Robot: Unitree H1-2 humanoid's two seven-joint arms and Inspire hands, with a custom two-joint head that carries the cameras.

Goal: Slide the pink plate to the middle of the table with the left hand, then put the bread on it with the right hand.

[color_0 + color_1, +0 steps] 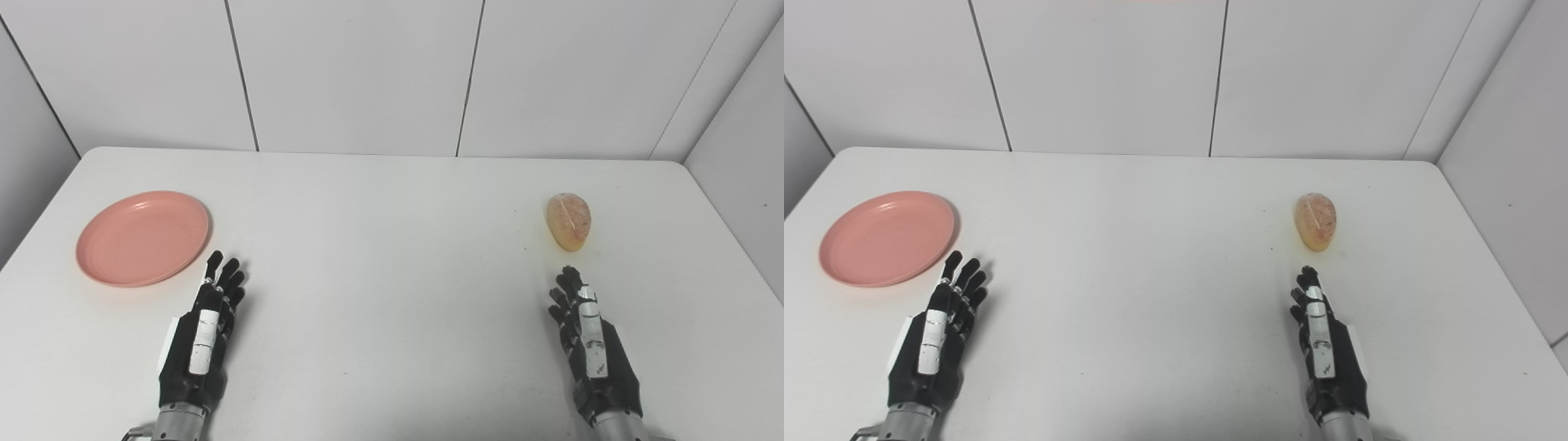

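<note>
A pink plate point(142, 237) lies flat on the white table point(380, 257) at the left side, with nothing on it. An oval bread roll point(569, 221) rests on the table at the right. My left hand point(205, 331) lies near the front edge, fingers stretched out and apart, fingertips just right of the plate's near rim without touching it. My right hand point(588, 340) is also open with fingers extended, a short gap below the bread. Neither hand holds anything.
White wall panels point(355, 73) stand behind the table's far edge and angle in at both sides. The table's rounded far corners and side edges are in view.
</note>
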